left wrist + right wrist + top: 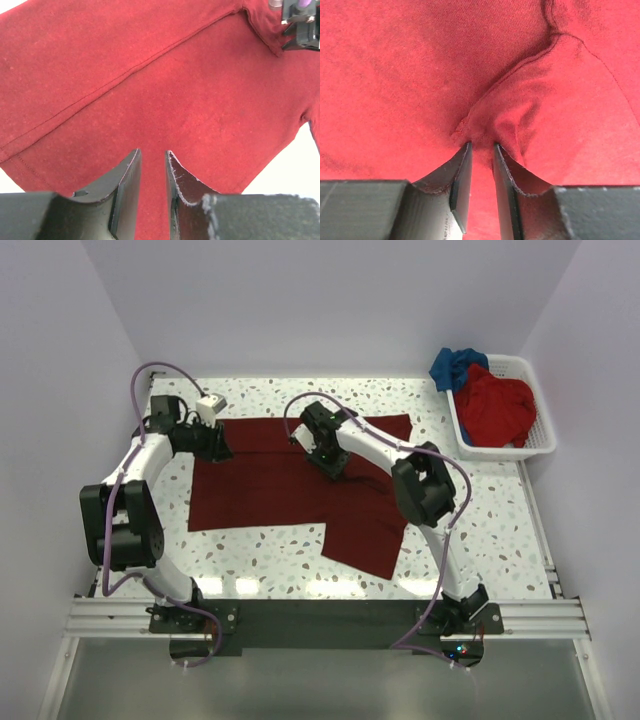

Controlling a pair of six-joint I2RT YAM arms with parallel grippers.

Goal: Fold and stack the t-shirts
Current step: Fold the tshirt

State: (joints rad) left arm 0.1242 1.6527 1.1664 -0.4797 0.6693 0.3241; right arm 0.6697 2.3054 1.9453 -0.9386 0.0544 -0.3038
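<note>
Right jaws: the right gripper (482, 145) is nearly closed, with a puckered fold of the maroon shirt (270, 490) at the tips, not yet pinched. Creases run through the cloth around the tips.
Left jaws: the left gripper (153, 154) shows only a narrow gap, and it is empty. The cloth below it lies smooth, neither gripped nor touched.
Maroon shirt: spread flat across the middle of the table (280, 565), with one flap reaching nearer on the right.
Shirt vs jaws: the left jaws are above its left edge. The right jaws are on its far-middle part.
Left arm: runs far up the left side, wrist turned right toward the shirt.
Right arm: leans far and left from its base, elbow raised, gripper pointing down.
Other shirts: a red shirt (495, 410) and a blue shirt (455, 365) are heaped in the basket (545, 435) at the far right, well apart from both grippers.
</note>
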